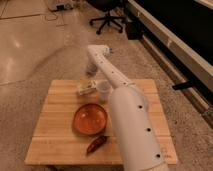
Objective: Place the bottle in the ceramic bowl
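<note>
On the table (55, 131), camera view: bottle (86, 89) lies on its side near the far edge, left of centre. It is whitish and boxy with tan/dark label marks, and the writing is too blurred to read. No other text or brand is legible anywhere.

Translucent white cup (103, 90) stands upright just right of the bottle, close to it or touching; can't tell which. Ceramic bowl (91, 119) sits nearer the camera than both, mid-table. It is glossy orange with a darker rim, and the bottle is outside it, a short gap away. Small dark-red pepper-shaped thing (96, 144) lies near the front edge, just below the bowl and apart from it.

White arm (132, 125) enters from bottom right, runs diagonally up over the right half of the table, peaks past the far edge, then bends down toward the bottle. It covers most of the table's right side, so whatever sits there is hidden. It also passes right beside the cup.

Gripper (90, 74) hangs at the far table edge, just above and behind the bottle. Contact with the bottle: can't tell. Open or closed: can't tell.

Around the table: speckled floor, black office chair (107, 15) well behind, long dark wall (175, 35) running along the right, and cables (60, 6) on the floor at top.
</note>
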Available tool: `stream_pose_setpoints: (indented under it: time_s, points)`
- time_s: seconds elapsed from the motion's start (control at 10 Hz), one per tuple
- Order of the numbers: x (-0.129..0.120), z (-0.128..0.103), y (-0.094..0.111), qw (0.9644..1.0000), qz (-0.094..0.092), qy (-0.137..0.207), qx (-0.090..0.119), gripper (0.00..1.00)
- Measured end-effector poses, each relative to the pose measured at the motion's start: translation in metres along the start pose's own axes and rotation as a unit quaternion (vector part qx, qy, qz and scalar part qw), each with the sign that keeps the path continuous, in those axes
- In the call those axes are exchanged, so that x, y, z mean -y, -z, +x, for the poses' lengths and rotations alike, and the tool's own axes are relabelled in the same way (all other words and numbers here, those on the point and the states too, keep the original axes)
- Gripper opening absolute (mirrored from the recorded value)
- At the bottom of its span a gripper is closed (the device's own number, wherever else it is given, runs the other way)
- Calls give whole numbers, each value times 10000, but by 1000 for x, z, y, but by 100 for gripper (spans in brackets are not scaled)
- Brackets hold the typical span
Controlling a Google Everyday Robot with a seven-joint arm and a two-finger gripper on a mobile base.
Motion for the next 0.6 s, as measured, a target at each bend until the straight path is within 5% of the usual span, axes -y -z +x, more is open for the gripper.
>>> stream_pose_setpoints:
  time_s: [0.6]
  points:
    - [0,-10,-48,9993,60,-25,368,75]
